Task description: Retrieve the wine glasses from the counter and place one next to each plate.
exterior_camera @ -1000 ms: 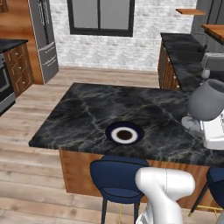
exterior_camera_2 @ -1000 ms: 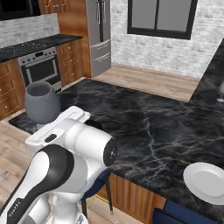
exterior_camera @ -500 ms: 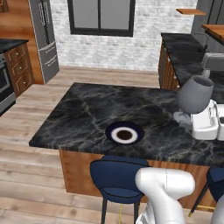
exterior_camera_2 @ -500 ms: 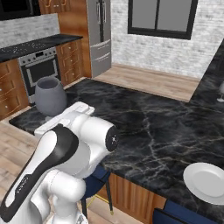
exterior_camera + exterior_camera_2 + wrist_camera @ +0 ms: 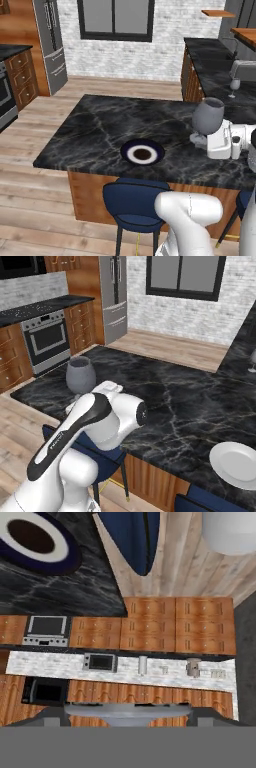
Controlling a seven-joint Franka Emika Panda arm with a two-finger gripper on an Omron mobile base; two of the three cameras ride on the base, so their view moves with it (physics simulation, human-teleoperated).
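Leftward has swung held wine glass (image 5: 208, 116); white plate (image 5: 236, 464) appears rightside.

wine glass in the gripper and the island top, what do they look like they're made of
Wine glass: seemingly smoky grey glass, smooth, though here it reads almost opaque. Island counter: looks like polished black marble, with pale veins across a dark slab; it could be an imitation.

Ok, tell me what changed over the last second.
The smoky grey stemmed wine glass, carried by the claw, travelled leftward over the black marble counter toward the dark blue plate with a white ring. The round white plate and the second wine glass on the far counter stayed put.
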